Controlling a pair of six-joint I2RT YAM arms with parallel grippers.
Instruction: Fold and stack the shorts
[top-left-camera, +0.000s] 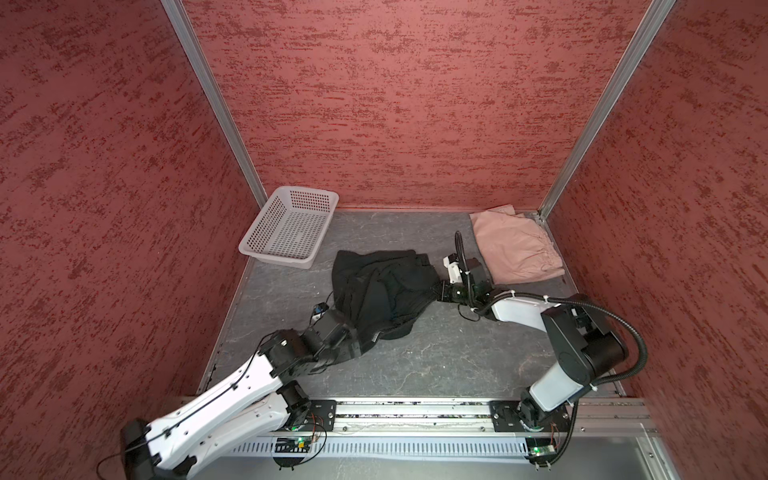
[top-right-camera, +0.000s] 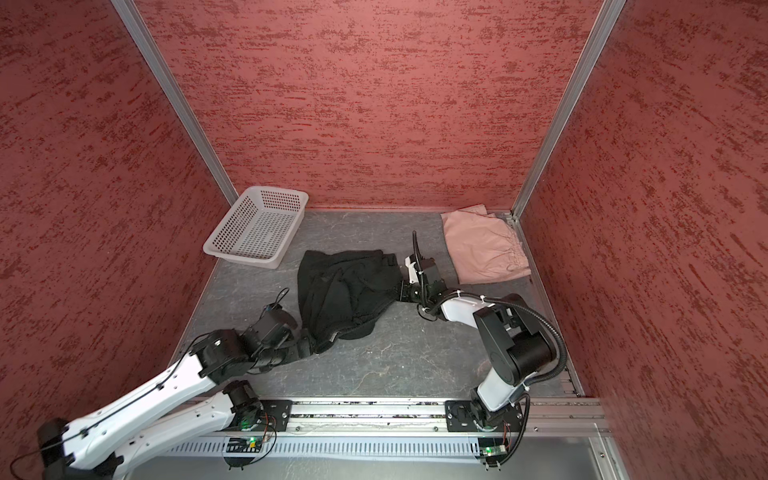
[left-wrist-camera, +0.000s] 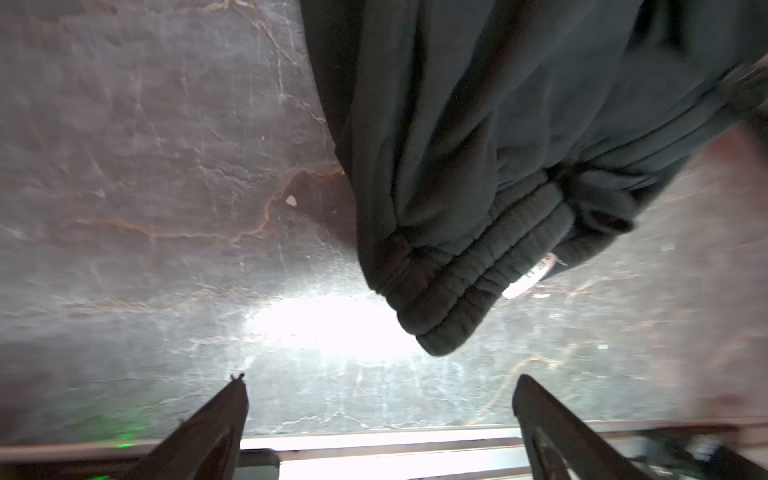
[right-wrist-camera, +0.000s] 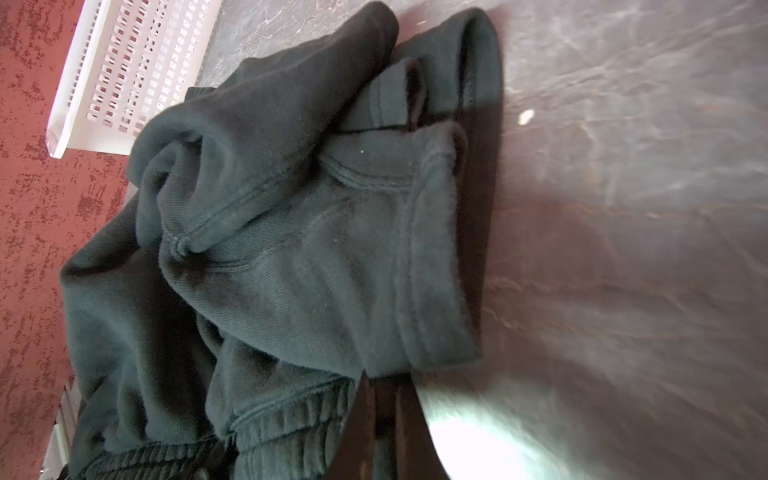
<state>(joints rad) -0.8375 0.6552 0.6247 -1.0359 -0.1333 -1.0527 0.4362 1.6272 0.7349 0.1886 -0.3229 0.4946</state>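
Two pairs of shorts are lying on the counter (top-left-camera: 436, 353): pink shorts (top-left-camera: 515, 249) folded in the far right corner, black shorts (top-left-camera: 382, 291) bunched mid-counter. The right gripper (right-wrist-camera: 386, 382) is clamping the black shorts' edge, and the left gripper (left-wrist-camera: 380, 378) is standing wide apart near their waistband (left-wrist-camera: 478, 274).

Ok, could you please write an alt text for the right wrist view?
Crumpled black shorts lie on a grey table, with one hem pinched in the shut right gripper. A white basket stands beyond the shorts, near a red wall.
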